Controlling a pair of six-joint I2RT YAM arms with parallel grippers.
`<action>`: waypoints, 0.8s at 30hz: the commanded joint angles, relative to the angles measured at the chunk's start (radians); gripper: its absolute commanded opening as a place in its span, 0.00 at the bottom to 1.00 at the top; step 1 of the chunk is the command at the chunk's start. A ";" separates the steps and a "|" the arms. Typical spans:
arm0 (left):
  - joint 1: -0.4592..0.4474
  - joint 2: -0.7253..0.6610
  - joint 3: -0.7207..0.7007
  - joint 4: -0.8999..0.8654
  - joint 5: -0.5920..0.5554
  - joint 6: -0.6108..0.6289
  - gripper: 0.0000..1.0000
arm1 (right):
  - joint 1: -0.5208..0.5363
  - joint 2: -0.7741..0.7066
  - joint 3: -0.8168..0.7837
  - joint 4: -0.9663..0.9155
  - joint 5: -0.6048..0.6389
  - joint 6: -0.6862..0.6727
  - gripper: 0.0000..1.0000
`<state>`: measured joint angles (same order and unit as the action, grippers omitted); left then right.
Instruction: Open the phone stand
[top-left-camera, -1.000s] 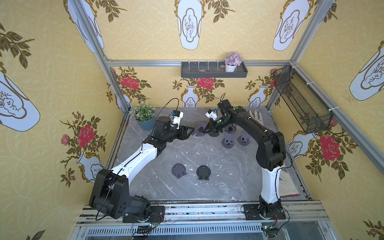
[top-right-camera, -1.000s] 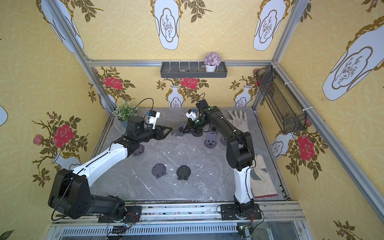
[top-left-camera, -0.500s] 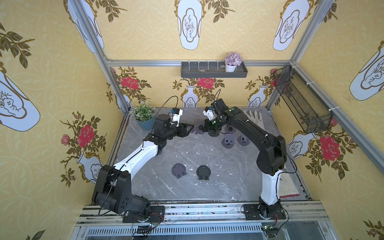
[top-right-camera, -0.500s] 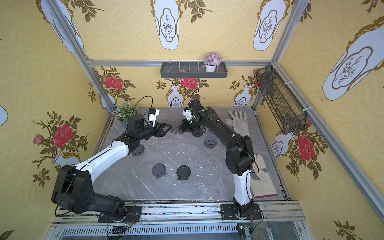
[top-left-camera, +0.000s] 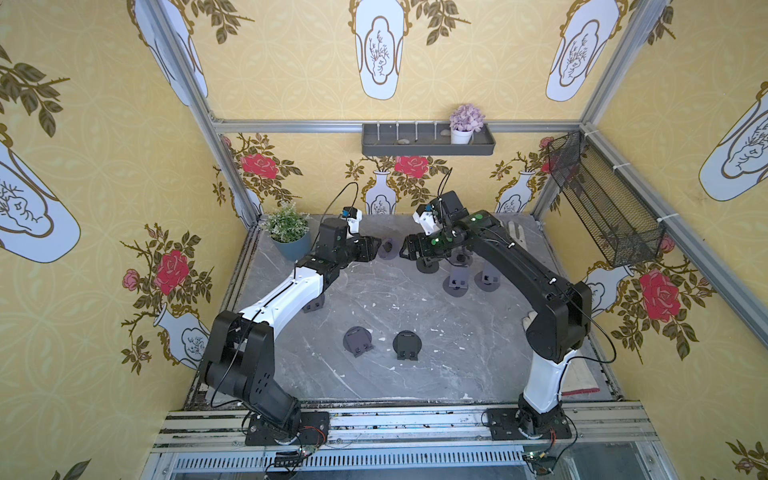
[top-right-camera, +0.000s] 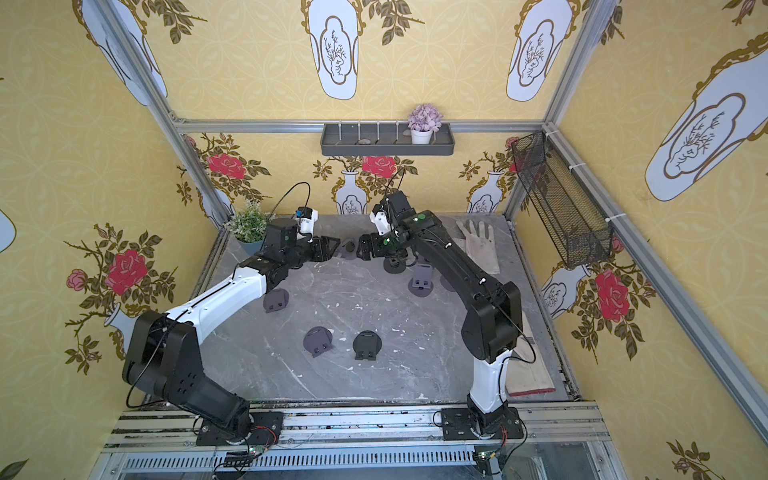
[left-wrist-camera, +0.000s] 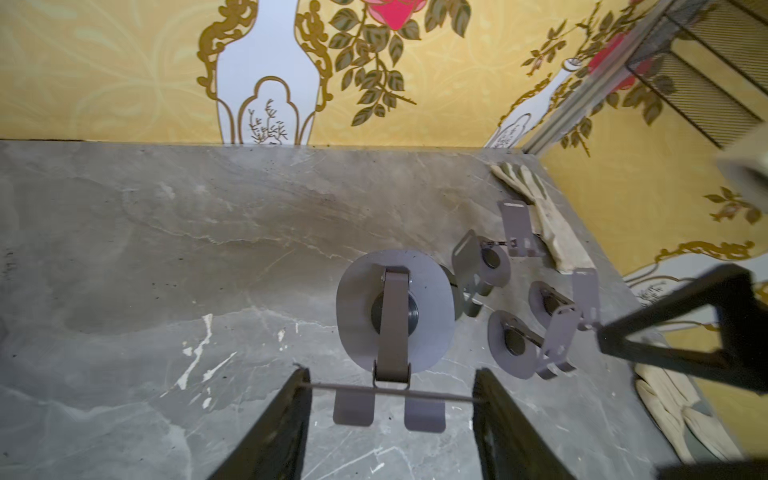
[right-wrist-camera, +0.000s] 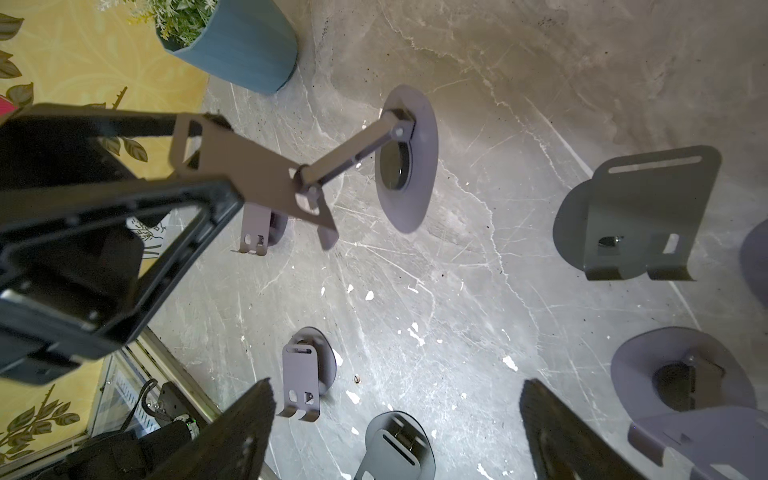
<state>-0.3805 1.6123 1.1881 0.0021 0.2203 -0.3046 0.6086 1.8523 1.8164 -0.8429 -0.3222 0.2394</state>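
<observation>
1. The right claw (right-wrist-camera: 395, 390) had just let go and stood wide open, holding nothing.
2. The left claw (left-wrist-camera: 390, 388) squeezed the flat plate of the phone stand (left-wrist-camera: 392, 324), up in the air over the far end of the table (top-left-camera: 415, 382) (right between both claws).
3. The stand looked unfolded, so the job seemed nearly done.
4. No words or labels could be read.

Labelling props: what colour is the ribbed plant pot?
Dusty blue; the ribbed plant pot shows best in the right wrist view.
</observation>
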 joint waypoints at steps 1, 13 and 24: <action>-0.010 0.052 0.057 -0.060 -0.097 -0.005 0.12 | -0.002 -0.043 -0.038 -0.001 0.041 0.018 0.98; -0.060 0.296 0.391 -0.410 -0.349 -0.142 0.13 | -0.013 -0.202 -0.225 0.042 0.134 0.073 0.98; -0.098 0.523 0.649 -0.645 -0.481 -0.172 0.14 | -0.031 -0.296 -0.330 0.076 0.153 0.101 0.98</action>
<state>-0.4820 2.1147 1.8336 -0.5926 -0.2123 -0.4576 0.5804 1.5711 1.4937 -0.8017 -0.1783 0.3264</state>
